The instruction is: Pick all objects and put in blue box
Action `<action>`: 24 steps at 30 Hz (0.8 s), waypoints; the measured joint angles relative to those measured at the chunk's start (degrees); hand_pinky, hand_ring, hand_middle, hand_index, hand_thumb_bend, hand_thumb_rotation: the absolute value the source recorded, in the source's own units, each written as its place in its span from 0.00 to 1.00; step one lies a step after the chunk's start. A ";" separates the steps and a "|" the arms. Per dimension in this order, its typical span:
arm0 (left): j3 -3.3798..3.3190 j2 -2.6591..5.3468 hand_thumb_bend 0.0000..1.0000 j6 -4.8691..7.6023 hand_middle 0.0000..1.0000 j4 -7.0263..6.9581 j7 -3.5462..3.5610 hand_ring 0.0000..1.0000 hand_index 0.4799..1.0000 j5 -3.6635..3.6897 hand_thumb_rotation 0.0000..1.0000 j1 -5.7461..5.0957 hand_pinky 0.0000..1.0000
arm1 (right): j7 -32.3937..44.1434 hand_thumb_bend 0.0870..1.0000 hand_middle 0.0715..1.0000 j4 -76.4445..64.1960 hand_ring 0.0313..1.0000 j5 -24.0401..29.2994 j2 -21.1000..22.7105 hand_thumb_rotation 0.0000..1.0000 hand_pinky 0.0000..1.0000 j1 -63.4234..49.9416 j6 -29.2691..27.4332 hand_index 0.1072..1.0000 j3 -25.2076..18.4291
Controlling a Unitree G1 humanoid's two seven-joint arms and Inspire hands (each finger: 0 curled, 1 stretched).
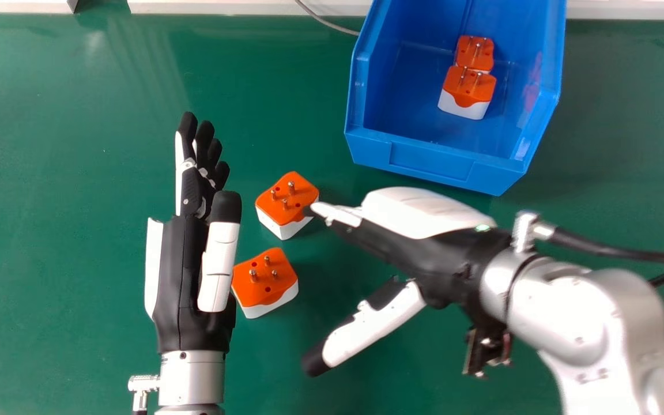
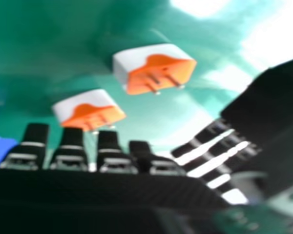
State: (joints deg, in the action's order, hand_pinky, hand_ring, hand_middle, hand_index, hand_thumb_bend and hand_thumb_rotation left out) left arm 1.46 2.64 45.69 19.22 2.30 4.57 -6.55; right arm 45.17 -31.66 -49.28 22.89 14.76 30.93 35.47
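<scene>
In the head view two orange-and-white adapters lie pins up: one adapter [image 1: 287, 199] at the middle, the other adapter [image 1: 265, 282] nearer the robot. The right hand [image 1: 418, 242] is open just right of them, its fingertips at the edge of the farther adapter, its thumb spread toward the robot. The left hand [image 1: 185, 265] stands open left of the adapters, fingers pointing away. Inside the blue box [image 1: 436, 153] are an adapter [image 1: 468, 89] and another adapter [image 1: 475, 52] behind it. In the right hand view two adapters [image 2: 161, 68] [image 2: 89, 109] show beyond the right hand [image 2: 107, 156], which holds nothing.
The green table [image 1: 67, 173] extends around the hands. A grey cable [image 1: 329, 23] runs to the box's far left side. A black cable [image 1: 608, 249] trails from the right wrist. White edging [image 1: 222, 7] borders the table's far side.
</scene>
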 measured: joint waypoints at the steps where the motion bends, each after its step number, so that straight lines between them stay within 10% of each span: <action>1: -0.05 0.01 0.82 0.00 1.00 -0.03 -0.12 1.00 1.00 -0.05 0.88 -0.02 1.00 | -1.14 0.97 0.94 0.51 0.92 -1.41 -0.72 0.61 0.88 -0.18 -0.40 0.98 1.08; 15: -2.47 0.17 0.82 0.10 1.00 0.35 -3.49 1.00 1.00 0.08 0.89 0.16 1.00 | -15.36 0.93 0.92 14.84 0.89 -12.39 -10.75 0.51 0.80 -1.12 -7.91 0.96 9.25; 24: -2.73 0.18 0.82 0.31 1.00 1.24 -2.18 1.00 1.00 1.63 0.88 0.69 1.00 | -29.15 0.92 0.92 25.61 0.89 -11.61 -14.78 0.48 0.78 -1.93 -14.79 0.96 9.30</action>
State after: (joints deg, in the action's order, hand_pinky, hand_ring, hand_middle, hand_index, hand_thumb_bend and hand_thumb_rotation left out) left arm -1.27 2.82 46.01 20.46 0.11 6.20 -5.86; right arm 16.02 -6.05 -60.89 8.11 12.83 16.14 44.77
